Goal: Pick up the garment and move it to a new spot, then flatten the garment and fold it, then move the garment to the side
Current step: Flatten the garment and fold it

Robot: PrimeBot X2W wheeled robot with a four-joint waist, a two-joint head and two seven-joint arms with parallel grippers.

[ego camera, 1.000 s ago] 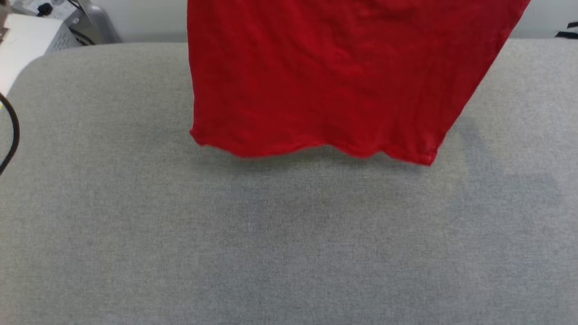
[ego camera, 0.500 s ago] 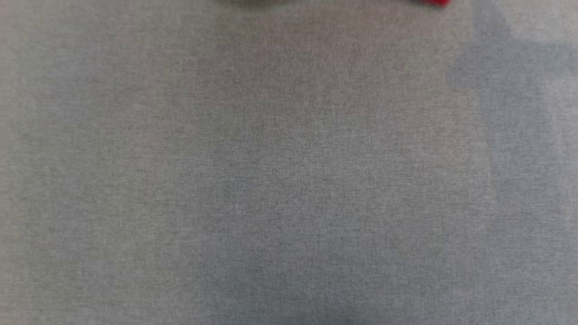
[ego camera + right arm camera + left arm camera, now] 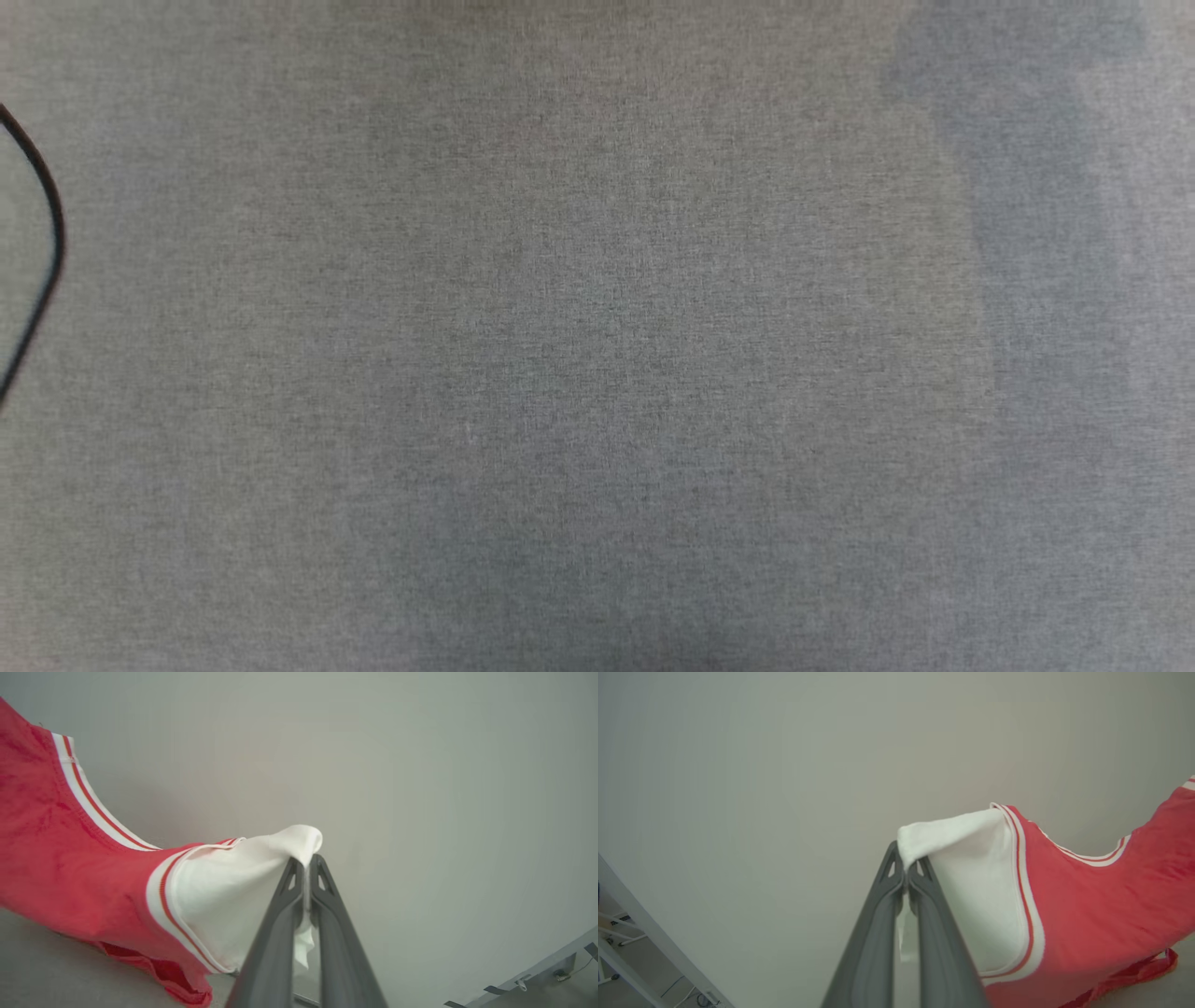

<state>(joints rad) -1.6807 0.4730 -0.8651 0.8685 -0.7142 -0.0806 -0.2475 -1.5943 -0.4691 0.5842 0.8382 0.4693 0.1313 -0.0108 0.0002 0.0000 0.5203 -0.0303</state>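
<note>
The garment [image 3: 1087, 914] is a red T-shirt with white sleeves and striped trim, held up by both sleeves and stretched between my arms. In the left wrist view my left gripper [image 3: 906, 868] is shut on the tip of one white sleeve, the red body hanging off to the right. In the right wrist view my right gripper [image 3: 306, 863] is shut on the other white sleeve of the garment [image 3: 70, 872], whose red body hangs to the left with its hem near the grey surface [image 3: 37, 961]. The head view looks down on the bare grey fabric tabletop [image 3: 597, 373].
A black cable [image 3: 47, 252] loops in at the left edge of the head view. A plain pale wall [image 3: 784, 765] stands behind the shirt. White frame legs [image 3: 616, 952] show at the lower left of the left wrist view.
The head camera has tilted down, so the hanging red shirt has left the top of its picture. The cable has come into view at the left edge.
</note>
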